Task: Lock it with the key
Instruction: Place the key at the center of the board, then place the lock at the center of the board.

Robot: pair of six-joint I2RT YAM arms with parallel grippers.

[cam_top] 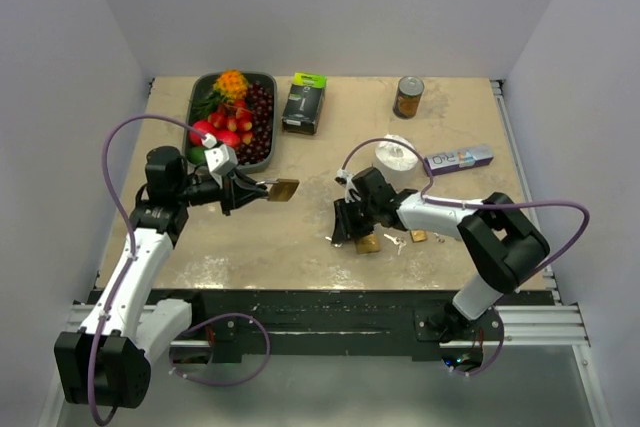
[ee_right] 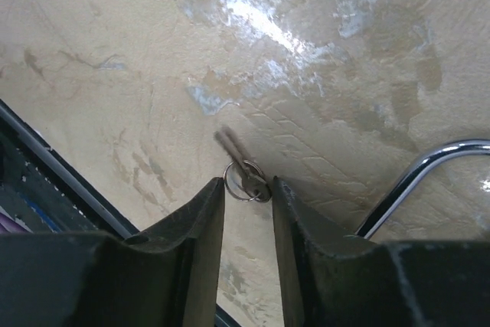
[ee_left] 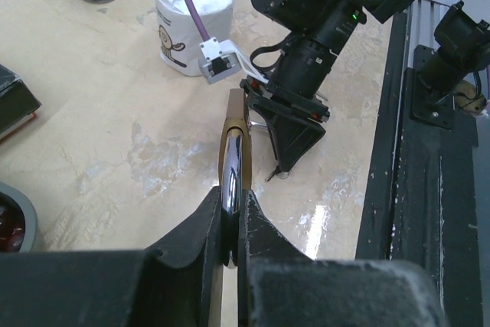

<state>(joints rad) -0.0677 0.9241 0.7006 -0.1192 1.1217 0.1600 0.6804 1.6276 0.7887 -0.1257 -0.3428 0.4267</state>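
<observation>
Held clear of the counter (cam_top: 250, 237): a brass padlock (cam_top: 283, 190), edge-on, chrome shackle pinched in the left end effector (ee_left: 230, 206). Flat on the counter: a small silver key (ee_right: 243, 178) on its ring, between the parted fingers of the right end effector (ee_right: 246, 191).

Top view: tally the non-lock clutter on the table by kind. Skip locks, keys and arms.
Tray of fruit: 1
Box: 2
Can: 1
Paper roll: 1
Total: 5
</observation>
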